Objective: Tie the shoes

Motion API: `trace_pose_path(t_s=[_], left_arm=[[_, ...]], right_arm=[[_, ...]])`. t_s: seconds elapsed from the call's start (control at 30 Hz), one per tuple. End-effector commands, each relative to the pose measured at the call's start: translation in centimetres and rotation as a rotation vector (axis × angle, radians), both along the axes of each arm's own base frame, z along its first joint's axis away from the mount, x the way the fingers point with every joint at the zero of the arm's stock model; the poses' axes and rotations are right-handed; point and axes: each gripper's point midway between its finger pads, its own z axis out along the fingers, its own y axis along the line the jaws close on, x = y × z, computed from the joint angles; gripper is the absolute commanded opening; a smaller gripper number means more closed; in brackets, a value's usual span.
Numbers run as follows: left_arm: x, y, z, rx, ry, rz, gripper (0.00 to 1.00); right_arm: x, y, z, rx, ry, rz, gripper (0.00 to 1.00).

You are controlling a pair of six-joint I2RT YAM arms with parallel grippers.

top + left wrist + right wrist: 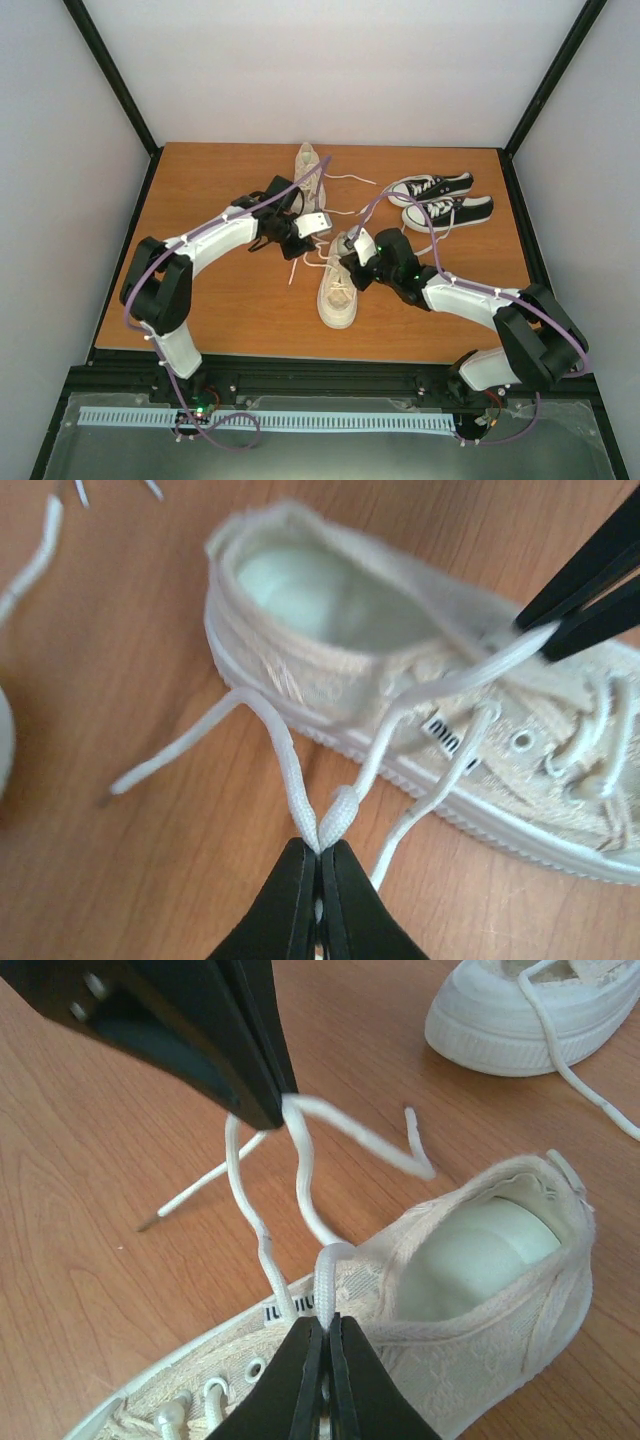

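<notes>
The near cream shoe [338, 285] lies mid-table with its toe toward me; it also shows in the left wrist view [430, 710] and the right wrist view [480, 1300]. The second cream shoe [310, 168] lies behind it, and its toe shows in the right wrist view [530, 1010]. My left gripper [300, 246] [322, 848] is shut on a fold of white lace [290, 770], just left of the near shoe's heel. My right gripper [348, 262] [325, 1322] is shut on another lace strand [325, 1285], right above the shoe's collar. Each gripper shows in the other's view.
A pair of small black sneakers [440, 200] with white toe caps stands at the back right. Loose lace ends [345, 180] trail over the wooden table [220, 300] between the two cream shoes. Black frame posts stand at the table's back corners.
</notes>
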Motion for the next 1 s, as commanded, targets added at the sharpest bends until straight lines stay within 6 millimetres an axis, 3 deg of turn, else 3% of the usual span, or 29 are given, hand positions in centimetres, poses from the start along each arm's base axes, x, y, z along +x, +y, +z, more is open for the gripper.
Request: trace_pose_path(t_s=[0.0, 0.3, 0.4, 0.5, 0.63, 0.8, 0.97], left_arm=[[-0.2, -1.0, 2.9, -0.062, -0.040, -0.071, 0.01], [-0.8, -1.5, 8.3, -0.141, -0.128, -0.122, 0.01], [-1.2, -1.6, 8.9, -0.146, -0.102, -0.121, 0.01], [-1.4, -1.7, 9.3, -0.149, -0.088, -0.102, 0.01], [-0.9, -1.5, 10.2, -0.146, -0.069, -0.030, 0.01], [-0.7, -1.2, 10.6, -0.139, -0.043, 0.039, 0.01], [-1.0, -1.2, 11.6, -0.158, -0.018, 0.070, 0.01]], right_arm=[[1.3, 0.0, 2.1, 0.090, -0.064, -0.051, 0.04], [1.4, -1.2, 2.3, 0.101, -0.070, -0.104, 0.15], [1.3, -1.4, 2.8, 0.094, -0.079, -0.101, 0.22], [0.9, -1.2, 3.5, 0.082, -0.076, -0.067, 0.35], [0.2, -0.6, 5.5, 0.117, -0.115, -0.026, 0.46], [-0.2, 0.4, 6.6, 0.119, -0.164, -0.016, 0.46], [-2.9, 3.1, 8.5, 0.218, -0.185, 0.064, 0.40]])
